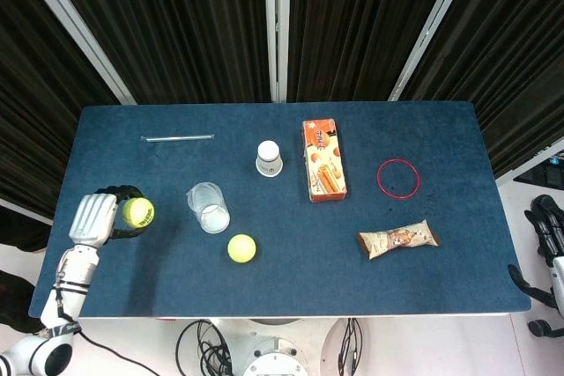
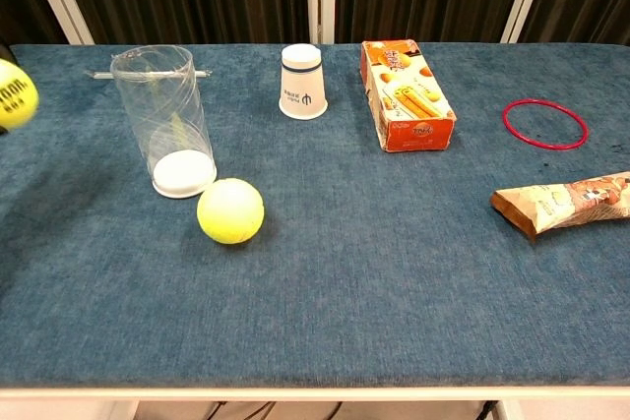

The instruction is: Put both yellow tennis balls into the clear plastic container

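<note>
The left robot hand (image 1: 95,217) grips one ball (image 1: 137,211), lifted off the surface (image 1: 352,244) at its left edge. The container (image 1: 208,207) stands to the hand's right, upright, its long axis vertical and its mouth open upward. The second ball (image 1: 241,247) lies just beside the container. The right robot hand is not visible.

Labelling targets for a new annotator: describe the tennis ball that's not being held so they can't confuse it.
On the blue table, find the upright clear plastic container at front-left. The loose tennis ball sits on the cloth just in front and to the right of its base, apart from it. Unlike the other tennis ball, held by the left hand near the table's left edge, nothing touches it.
</note>
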